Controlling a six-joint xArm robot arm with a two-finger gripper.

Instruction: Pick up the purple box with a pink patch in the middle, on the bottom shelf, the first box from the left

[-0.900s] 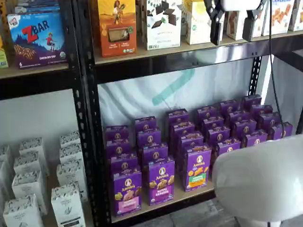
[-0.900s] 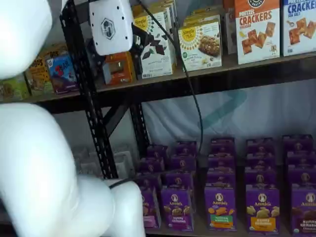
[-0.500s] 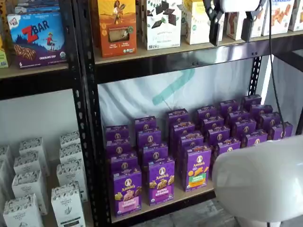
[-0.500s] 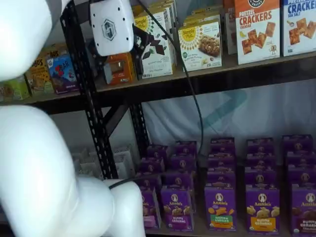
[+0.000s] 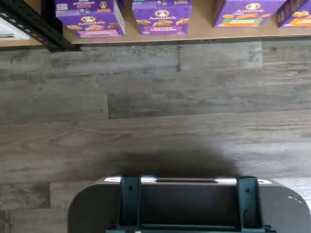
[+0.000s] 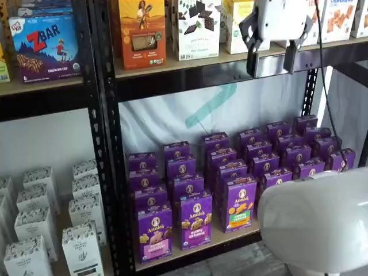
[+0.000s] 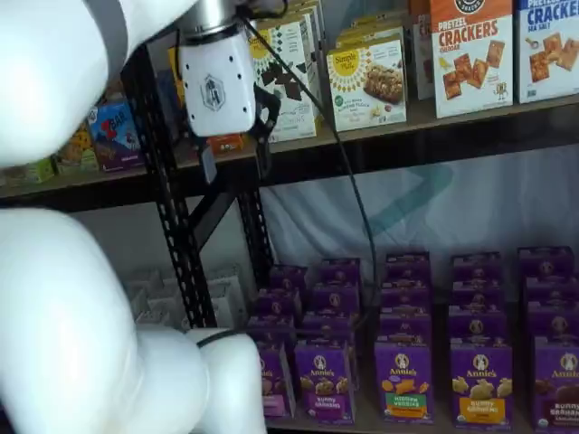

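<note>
Grey wood-plank floor (image 5: 155, 97) fills the wrist view, w/ the bottom shelf (image 5: 194, 36) edge and a row of purple cartons at its far side; behind the shelves hangs a white sheet w/ a teal stripe (image 6: 210, 106). Since approx. a second ago the gripper (image 6: 270, 60) has dropped from the top of frame to about the level of the upper shelf board, more of its white body now showing; we read that as the descent toward the lower bay starting, w/ most of the way left. Fingers (image 6: 252, 60) hang apart w/ a plain gap, so we call it open; it holds nothing and touches nothing; in a shelf view (image 7: 233, 158) it sits in front of the black upright. The purple box (image 6: 154, 233) w/ the pink band stands upright at the front of the bottom shelf, just beside that upright, well below the gripper; also seen in the wrist view (image 5: 90, 18).
</note>
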